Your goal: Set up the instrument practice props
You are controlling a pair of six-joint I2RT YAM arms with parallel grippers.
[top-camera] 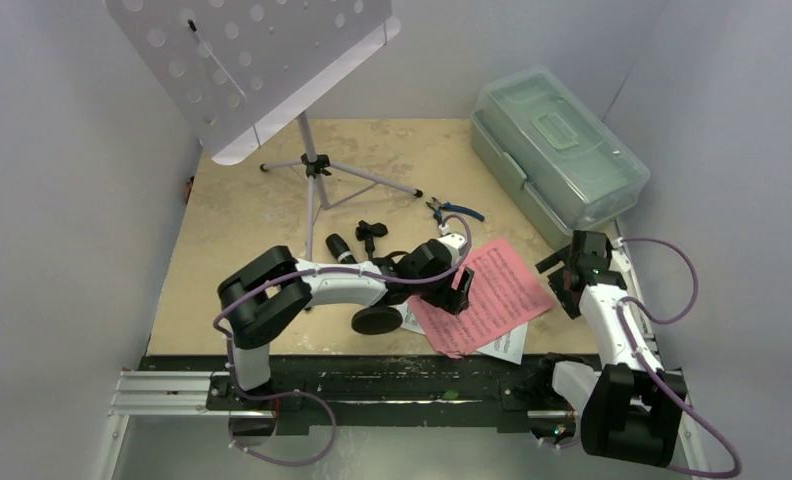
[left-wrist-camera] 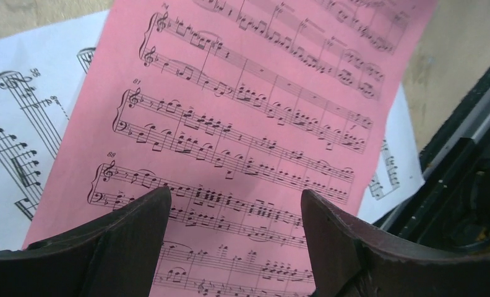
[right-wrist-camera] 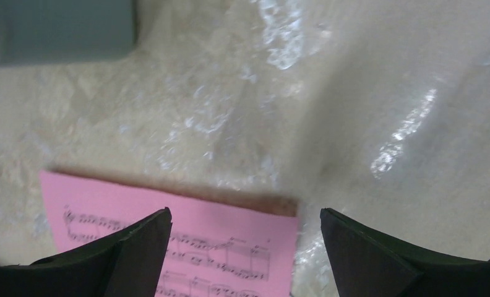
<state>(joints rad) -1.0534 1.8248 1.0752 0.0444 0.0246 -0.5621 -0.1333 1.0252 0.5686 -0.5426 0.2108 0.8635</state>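
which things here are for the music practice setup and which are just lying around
For the job: lavender music stand, black microphone, round-based mic stand, pink music sheet, white music sheet.
Lying about: blue-handled pliers, clear lidded box.

Music stand tray (top-camera: pixel 242 60): pale lavender, dotted all over with round holes.
Pink sheet (left-wrist-camera: pixel 249 111): pink, printed with black staves and notes.
White sheet (left-wrist-camera: pixel 26 93): white, black notation.
Microphone (top-camera: pixel 338 246): black, one pale band.
Mic stand base (top-camera: pixel 377 320): black.
Pliers (top-camera: pixel 457 212): blue handles.
Lidded box (top-camera: pixel 557 145): clear, greenish tint.
Table (top-camera: pixel 242 230): beige, marbled.
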